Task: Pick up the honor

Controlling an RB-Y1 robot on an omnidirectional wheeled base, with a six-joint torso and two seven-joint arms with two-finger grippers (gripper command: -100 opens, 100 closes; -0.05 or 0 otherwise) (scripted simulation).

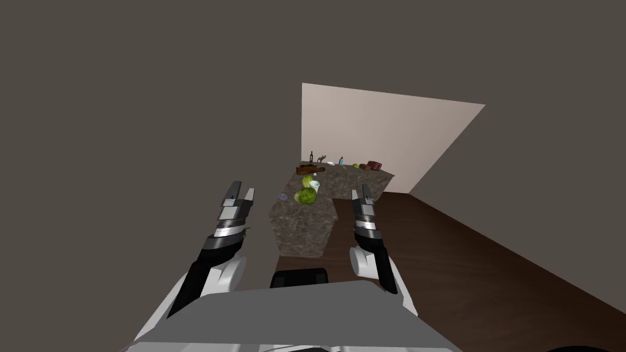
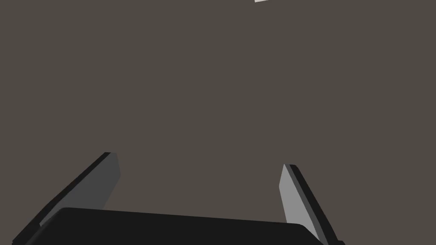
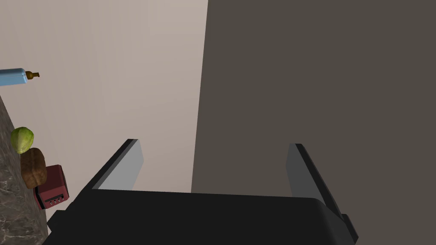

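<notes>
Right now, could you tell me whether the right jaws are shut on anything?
No, the right jaws are wide apart, fingers holding nothing.

head: down at distant counter (image 1: 304,229) | right wrist: shares counter's end | left wrist: grey wall (image 2: 213,106)

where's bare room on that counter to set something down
The near end of the counter is bare, from its front edge to the big green head. The back run is crowded, from the dark bottle to the red toaster.
</notes>
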